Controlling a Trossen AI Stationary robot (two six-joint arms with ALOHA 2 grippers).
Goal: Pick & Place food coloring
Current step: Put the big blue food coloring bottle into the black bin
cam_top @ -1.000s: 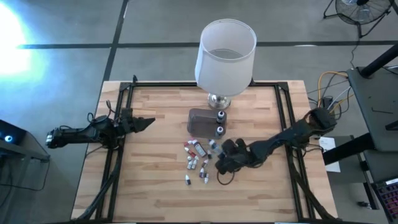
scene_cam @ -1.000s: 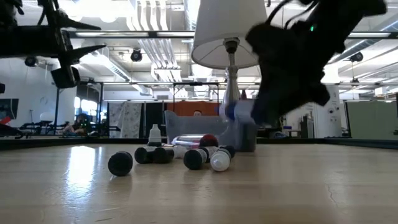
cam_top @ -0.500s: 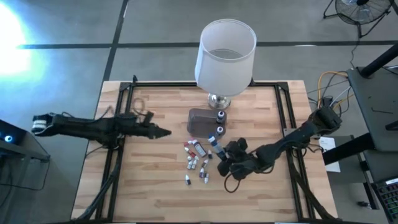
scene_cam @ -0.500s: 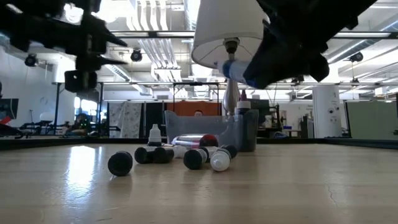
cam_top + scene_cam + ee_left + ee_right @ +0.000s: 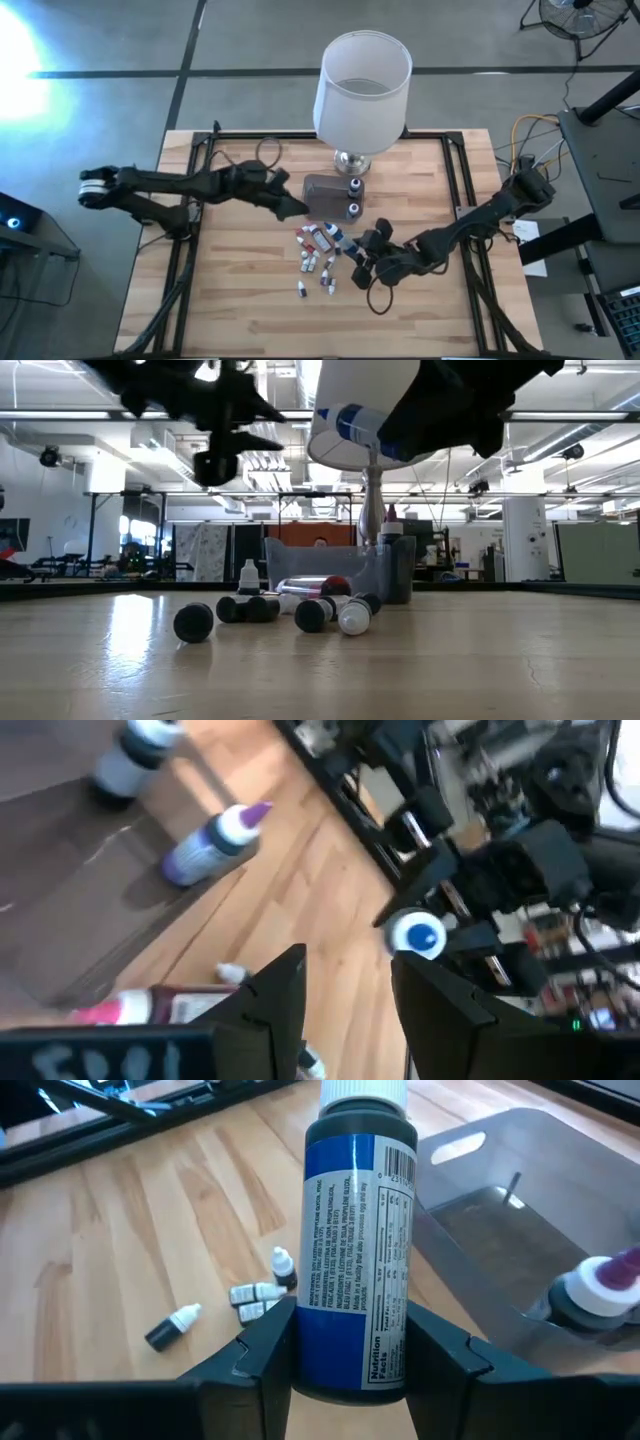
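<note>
High view: right end effector (image 5: 352, 252) holds a blue-labelled bottle (image 5: 340, 241) beside the clear tub (image 5: 322, 195); left end effector (image 5: 296, 207), fingers apart, grasps nothing. Right wrist view: the label reads "Nutrition Facts"; small bottles (image 5: 262, 1291) lie near the tub.

A lamp with a white drum shade (image 5: 363, 88) stands at the far middle of the wooden table (image 5: 250, 310), on a shiny metal base (image 5: 350, 162). From table height the shade (image 5: 362, 410) hangs above a slim metal stem (image 5: 373, 500). Just in front of the base sits a small clear rectangular plastic tub (image 5: 322, 196); its translucent wall (image 5: 520, 1200) rises from the planks. A black metal frame (image 5: 192, 190) runs along the table's edges. Beyond the right edge, orange and yellow cables (image 5: 530, 135) loop beside a grey bench (image 5: 600, 170). A fan (image 5: 575, 18) stands on the grey floor at the far right corner.
</note>
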